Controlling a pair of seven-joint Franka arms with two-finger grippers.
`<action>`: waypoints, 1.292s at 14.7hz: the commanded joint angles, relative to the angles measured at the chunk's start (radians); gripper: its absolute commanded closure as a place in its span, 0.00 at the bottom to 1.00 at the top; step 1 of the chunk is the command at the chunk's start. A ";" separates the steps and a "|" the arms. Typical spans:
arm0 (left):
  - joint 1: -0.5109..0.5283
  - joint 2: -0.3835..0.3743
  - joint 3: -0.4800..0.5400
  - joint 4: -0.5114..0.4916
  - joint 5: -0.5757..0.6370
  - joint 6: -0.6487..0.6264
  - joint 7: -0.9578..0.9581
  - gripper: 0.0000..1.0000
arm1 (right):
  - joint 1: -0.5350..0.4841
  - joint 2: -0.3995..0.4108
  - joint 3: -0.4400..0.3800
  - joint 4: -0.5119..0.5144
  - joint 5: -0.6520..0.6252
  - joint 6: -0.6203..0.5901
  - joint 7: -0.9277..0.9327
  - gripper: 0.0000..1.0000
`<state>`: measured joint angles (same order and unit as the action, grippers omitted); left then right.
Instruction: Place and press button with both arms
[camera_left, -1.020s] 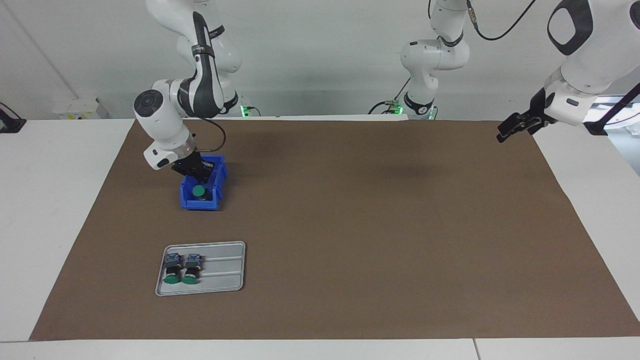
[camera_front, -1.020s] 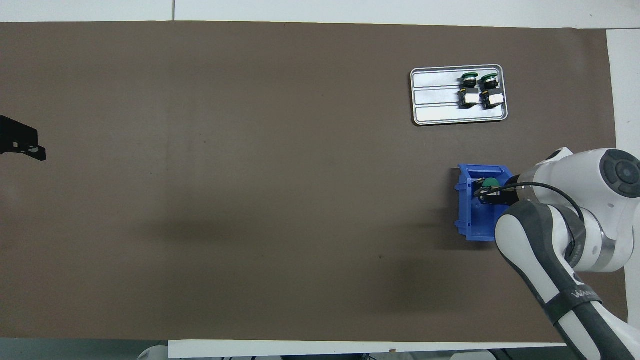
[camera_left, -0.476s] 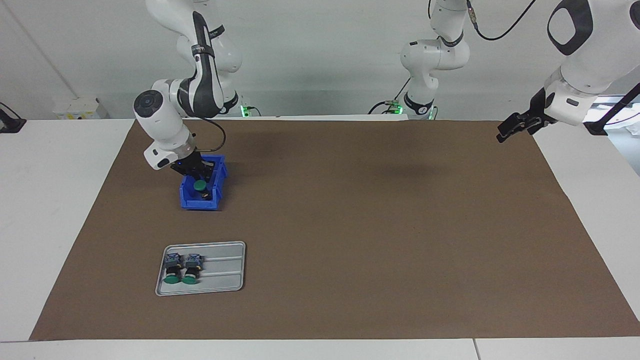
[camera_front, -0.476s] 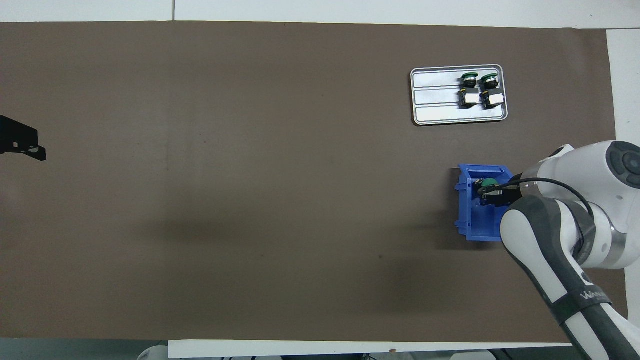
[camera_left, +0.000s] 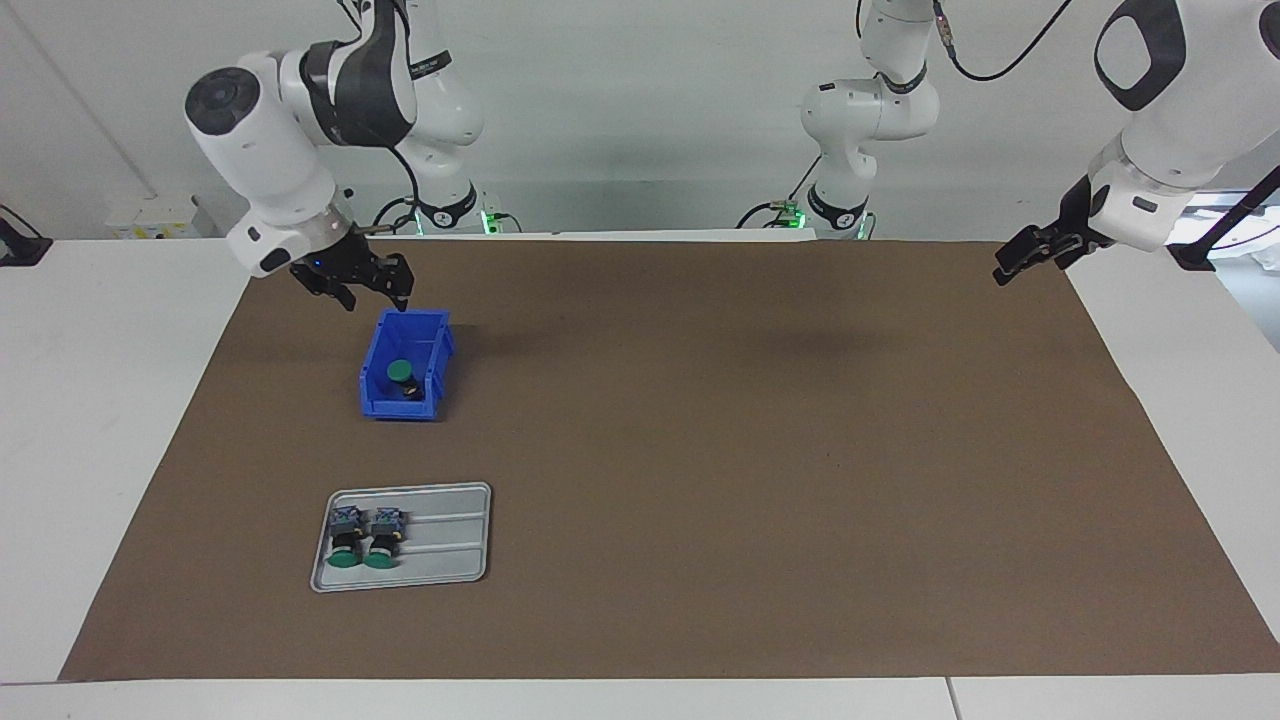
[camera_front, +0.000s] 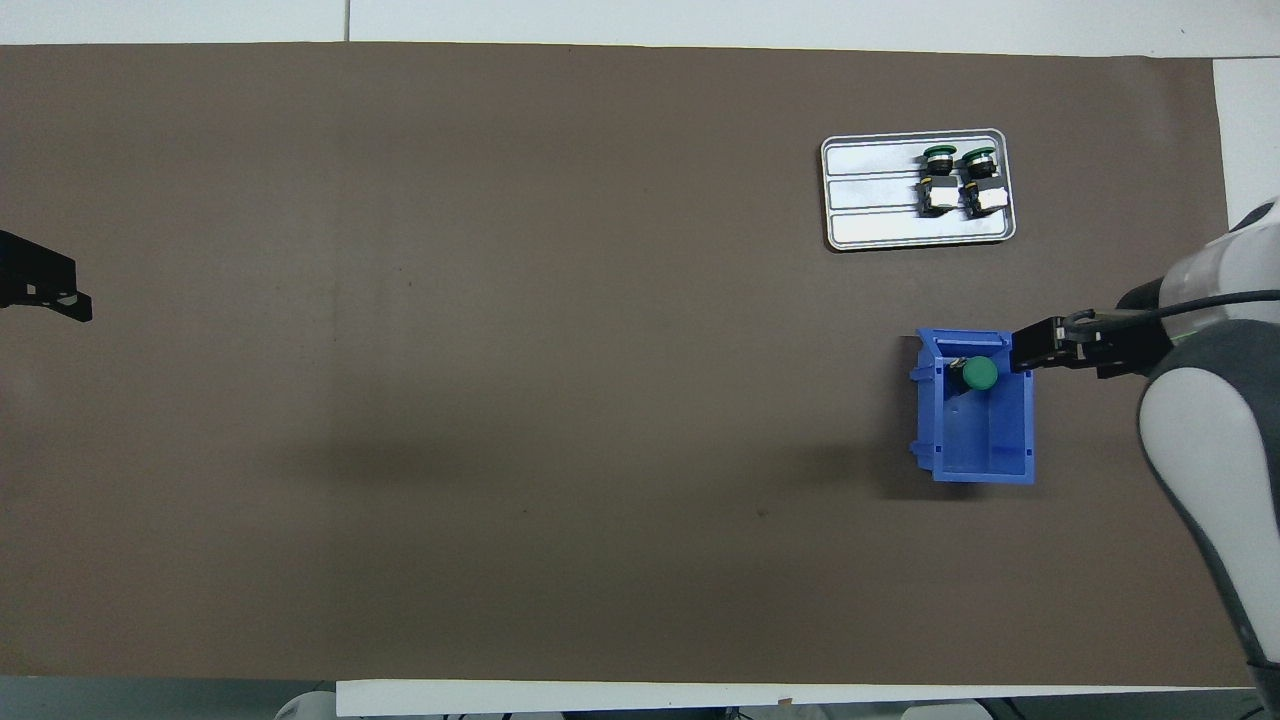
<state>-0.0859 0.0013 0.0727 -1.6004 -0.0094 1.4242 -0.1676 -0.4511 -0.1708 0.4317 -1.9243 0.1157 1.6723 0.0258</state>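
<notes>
- The right gripper (camera_left: 372, 291) has been lifted out of the blue bin (camera_left: 432, 350), jaws now spread apart and empty, held over the bin's edge.
- The button (camera_left: 402, 372) is left standing in the bin, green cap up.
- Two more buttons (camera_left: 364, 538) are seen lying in the metal tray (camera_left: 450, 540), farther from the robots.
- The left gripper (camera_left: 1022, 258) is kept waiting over the mat's (camera_left: 750, 450) corner, jaws apart.

matt brown paper-like mat (camera_left: 700, 450), glossy blue plastic bin (camera_left: 432, 385), brushed-looking ribbed silver metal tray (camera_left: 450, 545)
</notes>
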 joint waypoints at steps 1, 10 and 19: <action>0.006 0.000 -0.004 0.003 0.019 -0.014 0.003 0.00 | -0.009 0.108 0.010 0.245 -0.080 -0.147 -0.014 0.00; 0.006 -0.001 -0.004 0.003 0.019 -0.014 0.003 0.00 | -0.014 0.241 0.007 0.525 -0.137 -0.345 -0.017 0.00; 0.006 0.000 -0.004 0.003 0.019 -0.014 0.003 0.00 | 0.431 0.214 -0.453 0.479 -0.176 -0.335 -0.087 0.00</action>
<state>-0.0859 0.0013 0.0727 -1.6004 -0.0094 1.4240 -0.1676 -0.0733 0.0610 0.0336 -1.4266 -0.0587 1.3419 -0.0368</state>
